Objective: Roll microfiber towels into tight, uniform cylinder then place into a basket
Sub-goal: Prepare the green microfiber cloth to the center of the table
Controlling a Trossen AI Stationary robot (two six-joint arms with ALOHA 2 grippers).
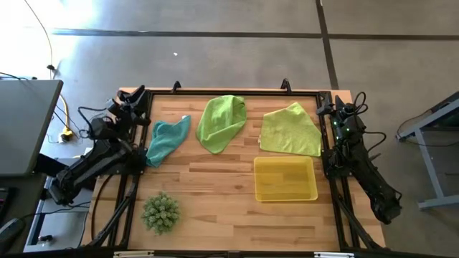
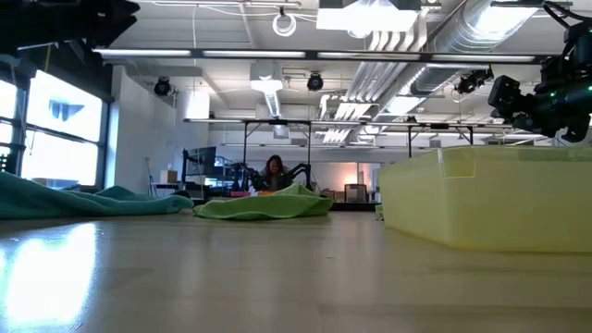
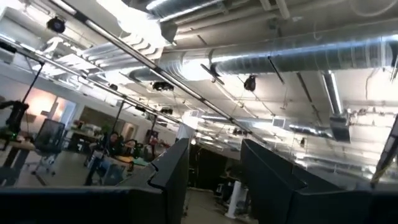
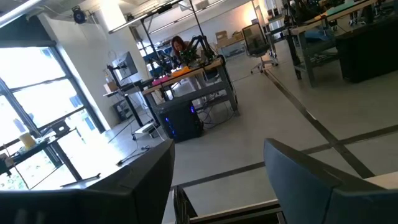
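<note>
The left gripper is moving, released, at the bench's far left edge, holding nothing. Just beside it lies the teal towel, crumpled; it should be spread flat before rolling, I judge. The bright green towel is bunched at far centre and the pale towel lies far right, with the basket just near of it, empty. The right gripper idles released at the far right edge.

Three towels lie across the table's far side — the basket before the rightmost one.
</note>
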